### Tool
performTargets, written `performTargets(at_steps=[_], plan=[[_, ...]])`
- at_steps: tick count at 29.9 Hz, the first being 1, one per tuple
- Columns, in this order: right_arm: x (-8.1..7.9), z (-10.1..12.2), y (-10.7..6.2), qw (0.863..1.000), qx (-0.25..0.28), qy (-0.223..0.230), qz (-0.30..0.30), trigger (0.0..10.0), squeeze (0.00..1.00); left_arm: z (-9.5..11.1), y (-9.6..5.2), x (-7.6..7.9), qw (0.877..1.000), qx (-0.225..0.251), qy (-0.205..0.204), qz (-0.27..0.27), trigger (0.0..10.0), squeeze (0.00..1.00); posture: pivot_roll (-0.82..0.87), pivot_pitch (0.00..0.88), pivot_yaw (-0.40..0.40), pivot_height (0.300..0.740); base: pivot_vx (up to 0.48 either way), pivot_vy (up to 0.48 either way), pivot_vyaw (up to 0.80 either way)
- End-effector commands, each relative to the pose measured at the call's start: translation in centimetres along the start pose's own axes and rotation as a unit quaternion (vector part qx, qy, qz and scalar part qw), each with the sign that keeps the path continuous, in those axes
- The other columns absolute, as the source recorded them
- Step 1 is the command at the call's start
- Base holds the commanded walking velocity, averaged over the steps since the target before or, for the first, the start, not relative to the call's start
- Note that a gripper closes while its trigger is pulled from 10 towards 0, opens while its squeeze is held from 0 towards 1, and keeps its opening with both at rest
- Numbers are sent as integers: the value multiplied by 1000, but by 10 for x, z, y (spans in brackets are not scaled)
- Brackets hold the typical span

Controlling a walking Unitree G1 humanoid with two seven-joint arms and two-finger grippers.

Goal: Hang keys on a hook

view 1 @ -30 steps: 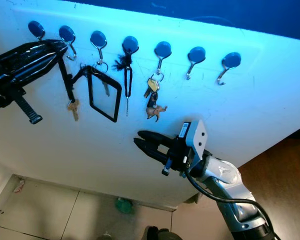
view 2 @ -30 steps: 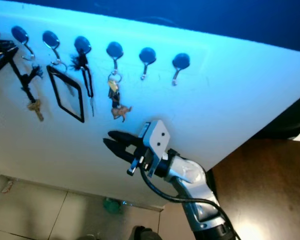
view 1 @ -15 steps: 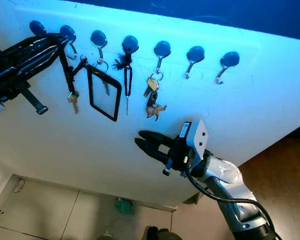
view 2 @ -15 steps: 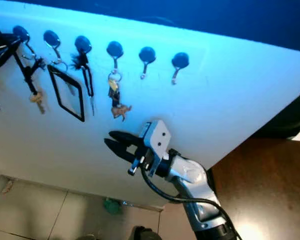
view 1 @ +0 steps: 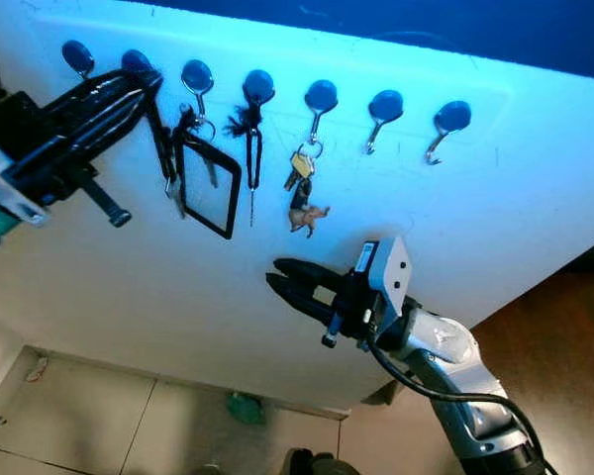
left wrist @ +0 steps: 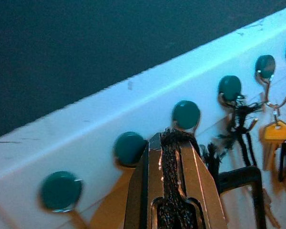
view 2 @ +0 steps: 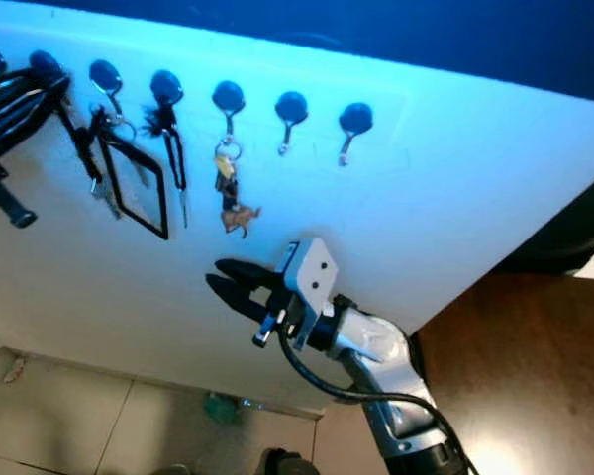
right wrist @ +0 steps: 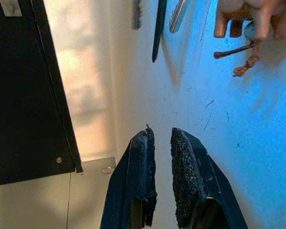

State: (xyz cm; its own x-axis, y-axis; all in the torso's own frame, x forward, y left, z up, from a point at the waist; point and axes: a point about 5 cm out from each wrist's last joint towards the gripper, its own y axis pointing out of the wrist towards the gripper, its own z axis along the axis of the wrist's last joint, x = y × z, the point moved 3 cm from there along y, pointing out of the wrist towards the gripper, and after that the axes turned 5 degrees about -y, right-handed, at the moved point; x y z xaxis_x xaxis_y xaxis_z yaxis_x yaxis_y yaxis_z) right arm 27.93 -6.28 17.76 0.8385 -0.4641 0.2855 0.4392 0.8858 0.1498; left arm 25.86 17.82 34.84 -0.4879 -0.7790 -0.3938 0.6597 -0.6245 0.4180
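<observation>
The keys (view 1: 169,183) dangle on a black strap (view 1: 161,139) pinched in the left end effector (view 1: 144,84), right at the 2nd hook (view 1: 136,61) from the left. The right end effector (view 1: 282,282), fingers slightly parted and released, hovers below the animal keychain (view 1: 310,216).

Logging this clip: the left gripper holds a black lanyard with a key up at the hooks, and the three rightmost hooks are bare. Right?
Not three. In the left eye view, two hooks are bare; the next holds a key bunch. The left gripper does hold the black lanyard there.
</observation>
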Motion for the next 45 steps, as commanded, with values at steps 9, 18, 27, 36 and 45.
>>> performTargets(at_steps=[9,18,27,36,45], plan=[[-1,-1,-1,1000,-3,-2,1,10000,0,-12,11,31,997,13,-70,-35,10000,0,76,68,34,740,0,0,0],[0,-2,-2,1000,-4,-1,0,10000,0,-16,3,18,999,-13,-43,-10,10000,0,82,68,31,740,0,0,0],[0,-2,-3,1000,-5,-1,1,10000,0,1,-8,-9,999,-11,9,30,10000,0,80,70,26,740,0,0,0],[0,-1,0,1000,-3,-1,7,10000,0,12,-11,-19,999,12,18,43,10000,0,82,68,21,740,0,0,0],[0,-1,-3,1000,-6,-1,3,10000,0,8,-10,-24,998,10,13,55,10000,0,79,71,23,740,0,0,0]])
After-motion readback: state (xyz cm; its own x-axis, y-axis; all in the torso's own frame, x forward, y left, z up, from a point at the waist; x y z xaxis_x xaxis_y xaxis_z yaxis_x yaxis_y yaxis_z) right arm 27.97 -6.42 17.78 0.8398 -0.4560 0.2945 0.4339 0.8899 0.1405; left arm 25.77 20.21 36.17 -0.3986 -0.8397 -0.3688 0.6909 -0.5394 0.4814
